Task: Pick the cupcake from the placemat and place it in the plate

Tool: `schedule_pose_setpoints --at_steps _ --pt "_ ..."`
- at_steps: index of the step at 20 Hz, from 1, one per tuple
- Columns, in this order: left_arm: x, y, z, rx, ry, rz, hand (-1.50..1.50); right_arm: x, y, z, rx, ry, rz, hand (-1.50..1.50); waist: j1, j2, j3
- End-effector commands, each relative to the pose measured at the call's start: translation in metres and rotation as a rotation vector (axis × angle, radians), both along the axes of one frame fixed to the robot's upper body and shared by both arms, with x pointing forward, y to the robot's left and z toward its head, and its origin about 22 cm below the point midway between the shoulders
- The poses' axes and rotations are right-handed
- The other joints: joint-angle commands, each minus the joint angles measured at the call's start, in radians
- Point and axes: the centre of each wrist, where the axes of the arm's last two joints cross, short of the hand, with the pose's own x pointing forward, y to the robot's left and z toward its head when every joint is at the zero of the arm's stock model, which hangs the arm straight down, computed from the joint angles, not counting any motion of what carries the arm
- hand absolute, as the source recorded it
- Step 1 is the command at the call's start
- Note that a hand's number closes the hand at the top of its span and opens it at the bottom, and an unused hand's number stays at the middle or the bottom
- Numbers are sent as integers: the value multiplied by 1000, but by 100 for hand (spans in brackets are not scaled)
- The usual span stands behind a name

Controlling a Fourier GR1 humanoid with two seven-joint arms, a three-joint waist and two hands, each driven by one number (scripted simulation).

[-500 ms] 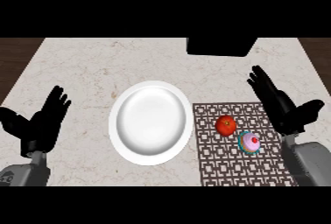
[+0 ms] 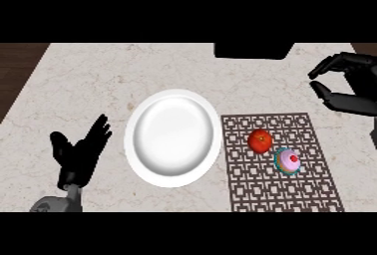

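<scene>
On the right half of the placemat [image 2: 250,191], just near-right of a red tomato [image 2: 260,141], stands the cupcake [image 2: 288,161]: upright, with a pink frosted dome, a red dot on top and a teal wrapper, apart from both hands. Right hand [image 2: 347,94], well away at the far right of the counter [image 2: 88,74], has its fingers curled down toward the thumb with a gap between them, enclosing nothing. Left hand [image 2: 80,152] rests open at the near left, fingers straight, just left of the white plate [image 2: 174,137]. Half a second earlier the right hand was straight-fingered and nearer the placemat's far-right corner; it has since moved farther off and curled. Cupcake, tomato and plate have not shifted.
</scene>
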Motion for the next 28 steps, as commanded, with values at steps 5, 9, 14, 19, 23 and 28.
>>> schedule_pose_setpoints --at_steps 5,9,14,19,23,28 --pt "0 -17 14 5 41 -58 0 1 -75 -56 186 -84 59 -150 6 3 6" --pt "-1 -8 4 1 42 -59 0 15 -92 -39 58 -111 84 -150 2 1 4" --pt "-21 -17 -3 -10 51 -70 0 11 -88 -4 -316 -36 217 -150 5 -5 3" --pt "-15 -13 -16 2 55 -36 0 14 -58 14 -548 -7 355 -150 -23 -9 1" --pt "-24 -11 -20 -8 61 -35 0 4 -58 -8 -678 -4 368 -150 -23 -9 2" --pt "-25 -16 -7 -3 53 -37 0 -13 -34 -4 -733 3 368 -150 -34 -14 2"
